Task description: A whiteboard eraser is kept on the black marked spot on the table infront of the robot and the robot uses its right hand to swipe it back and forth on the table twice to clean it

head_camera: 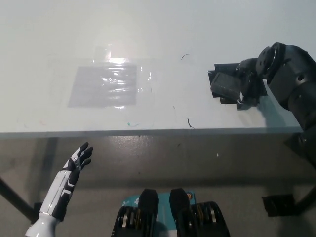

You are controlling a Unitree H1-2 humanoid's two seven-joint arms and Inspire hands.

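Right hand (247,84) atop eraser (226,86)

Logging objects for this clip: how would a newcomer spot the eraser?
Look at the white table, right side, where the black right hand comes down. The eraser is the dark block under it, raised above the flat black marked spot.

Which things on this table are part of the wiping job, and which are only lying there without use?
Part of the job:
- eraser
- black marked spot
- right robot hand, down on the eraser
- table

Just lying about:
- clear plastic sheet
- left robot hand, open, below the table edge
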